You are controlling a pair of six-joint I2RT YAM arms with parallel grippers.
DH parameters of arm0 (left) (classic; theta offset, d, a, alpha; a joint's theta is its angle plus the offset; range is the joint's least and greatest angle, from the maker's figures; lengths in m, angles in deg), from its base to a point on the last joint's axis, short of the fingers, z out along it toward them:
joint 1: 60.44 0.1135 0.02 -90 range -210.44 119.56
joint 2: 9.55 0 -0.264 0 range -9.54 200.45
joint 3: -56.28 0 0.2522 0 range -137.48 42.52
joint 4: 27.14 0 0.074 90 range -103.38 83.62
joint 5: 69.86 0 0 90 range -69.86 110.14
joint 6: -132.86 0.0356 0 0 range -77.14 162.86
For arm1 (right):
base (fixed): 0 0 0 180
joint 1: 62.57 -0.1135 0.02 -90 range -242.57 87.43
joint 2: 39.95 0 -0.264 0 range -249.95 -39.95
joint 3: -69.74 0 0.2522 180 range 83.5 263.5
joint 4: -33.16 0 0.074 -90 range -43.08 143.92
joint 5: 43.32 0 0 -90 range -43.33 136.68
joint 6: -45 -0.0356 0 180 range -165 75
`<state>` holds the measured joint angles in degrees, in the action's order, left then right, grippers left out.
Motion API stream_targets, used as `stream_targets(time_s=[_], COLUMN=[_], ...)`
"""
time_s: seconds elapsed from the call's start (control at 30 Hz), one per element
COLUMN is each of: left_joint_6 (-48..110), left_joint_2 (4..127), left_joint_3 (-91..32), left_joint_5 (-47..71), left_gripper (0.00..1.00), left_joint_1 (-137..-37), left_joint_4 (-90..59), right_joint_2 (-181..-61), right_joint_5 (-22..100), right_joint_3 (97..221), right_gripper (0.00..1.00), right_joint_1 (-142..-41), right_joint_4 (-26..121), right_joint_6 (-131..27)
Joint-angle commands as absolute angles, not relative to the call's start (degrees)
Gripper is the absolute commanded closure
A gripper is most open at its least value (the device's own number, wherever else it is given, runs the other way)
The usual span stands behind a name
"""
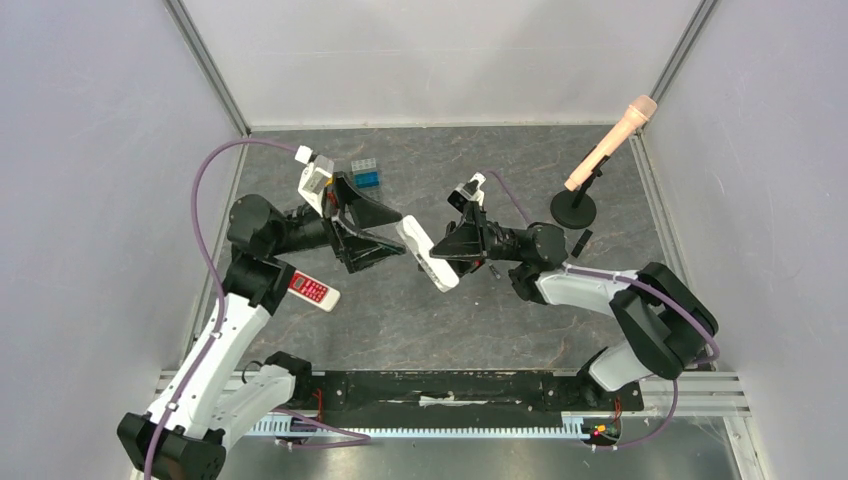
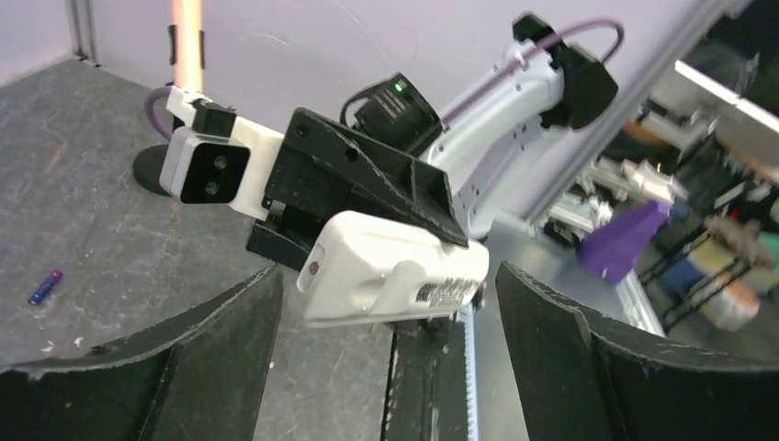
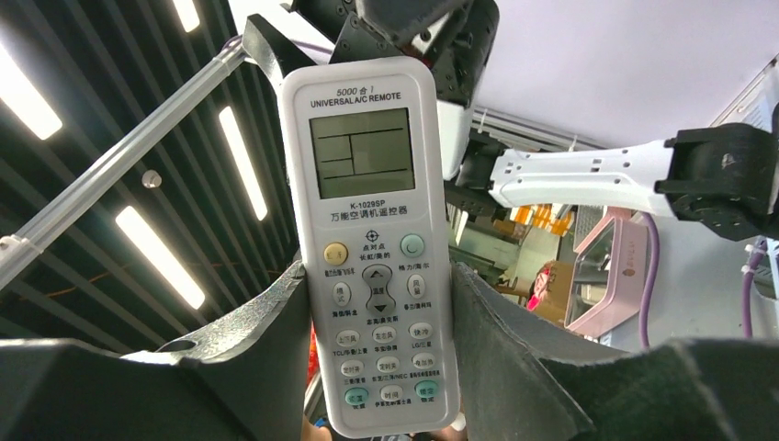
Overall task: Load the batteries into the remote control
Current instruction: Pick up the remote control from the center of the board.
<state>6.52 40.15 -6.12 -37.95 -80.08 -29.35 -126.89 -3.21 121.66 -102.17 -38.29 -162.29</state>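
Observation:
A white A/C remote [image 1: 418, 243] is held off the table, clamped at its lower end by my right gripper [image 1: 452, 250]. In the right wrist view the remote [image 3: 363, 184] shows its button face, with the fingers [image 3: 276, 340] pressed on both its sides around my right gripper's centre [image 3: 377, 294]. My left gripper [image 1: 398, 238] is open, its jaws spread wide just short of the remote's top end [image 2: 386, 266], and it [image 2: 388, 303] holds nothing. A purple-blue battery [image 2: 44, 287] lies on the table. A small blue piece [image 1: 368, 179] lies at the back; I cannot tell what it is.
A second small remote with a red face [image 1: 313, 290] lies on the table by the left arm. A microphone on a round black stand [image 1: 574, 208] stands at the back right. A small dark piece [image 1: 585, 242] lies near the stand. White walls enclose the table.

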Motion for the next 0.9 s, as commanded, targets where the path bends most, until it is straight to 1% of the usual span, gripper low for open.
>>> stream_targets(time_s=[0.0, 0.23, 0.33, 0.47, 0.6, 0.73, 0.8, 0.83, 0.87], left_joint_6=[25.9, 27.6, 24.4, 17.7, 17.4, 17.7, 17.6, 17.6, 17.5], left_joint_2=[42.7, 49.0, 51.3, 53.5, 53.5, 53.5, 53.7, 53.9, 54.2], left_joint_3=[-11.8, -16.3, -17.4, -17.5, -17.1, -17.1, -17.2, -17.3, -17.5], left_joint_5=[-48.2, -53.9, -54.9, -57.9, -59.8, -60.1, -60.0, -59.9, -60.0], left_gripper=[0.1, 0.11, 0.11, 0.13, 0.15, 0.24, 0.31, 0.37, 0.47], left_joint_1=[-80.2, -81.3, -83.6, -85.3, -85.9, -86.9, -87.7, -88.1, -88.5], left_joint_4=[-16.9, -17.7, -22.1, -29.7, -30.8, -31.2, -31.6, -31.8, -31.9], right_joint_2=[-122.9, -120.3, -119.9, -120.3, -120.4, -120.4, -120.5, -120.6, -120.6], right_joint_5=[-4.7, -6.1, -6.5, -6.8, -6.5, -6.5, -6.5, -6.5, -6.5], right_joint_3=[121.0, 122.1, 122.8, 122.7, 122.5, 122.6, 122.5, 122.5, 122.5], right_gripper=[0.7, 0.7, 0.69, 0.69, 0.69, 0.69, 0.69, 0.69, 0.69], right_joint_1=[-102.7, -102.9, -103.2, -103.4, -103.4, -103.6, -103.6, -103.6, -103.6], right_joint_4=[-45.9, -39.4, -36.1, -36.5, -36.6, -36.6, -36.7, -36.7, -36.7], right_joint_6=[-163.1, -160.8, -158.9, -159.5, -159.6, -159.7, -159.8, -159.9, -159.9])
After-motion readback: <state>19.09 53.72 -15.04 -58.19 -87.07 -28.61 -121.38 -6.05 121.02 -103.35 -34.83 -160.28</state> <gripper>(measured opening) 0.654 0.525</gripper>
